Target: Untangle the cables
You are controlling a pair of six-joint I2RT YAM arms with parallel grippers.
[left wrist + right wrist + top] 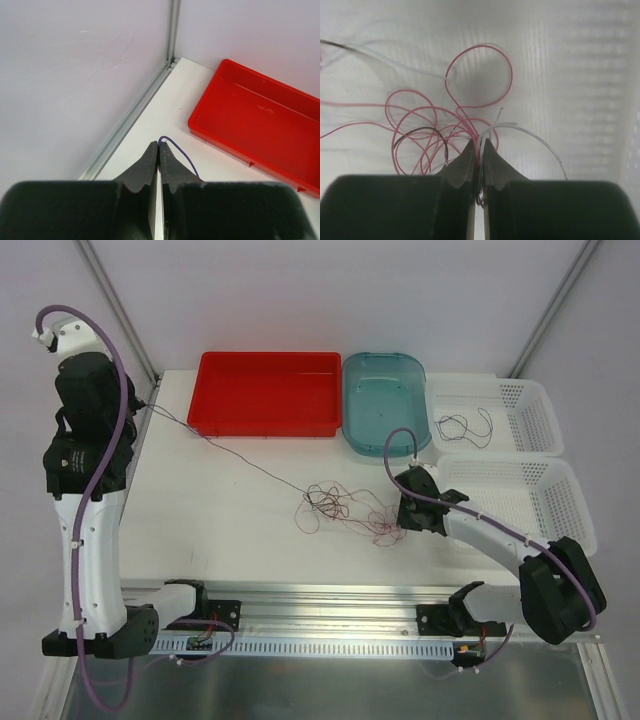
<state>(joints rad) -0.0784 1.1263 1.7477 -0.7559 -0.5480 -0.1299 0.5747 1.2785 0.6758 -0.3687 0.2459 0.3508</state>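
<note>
two claws, one knot of wire

the cables point(345, 508) are a loose pile of white, red and dark loops mid-table, a touch toward 6 o'clock. the right gripper point(479, 146) sits at the pile's 3 o'clock edge, tips pressed together and pinching a red strand point(479, 46) and a white strand point(536, 134) right where they bunch up. the left gripper point(158, 148) is up at the table's 10 o'clock corner, just beside the red tray point(268, 392), also clamped shut on a long dark strand point(240, 455) that runs straight from it down to the pile. one more thin strand point(465, 427) lies by itself in the white basket point(530, 400) at 2 o'clock.
</note>
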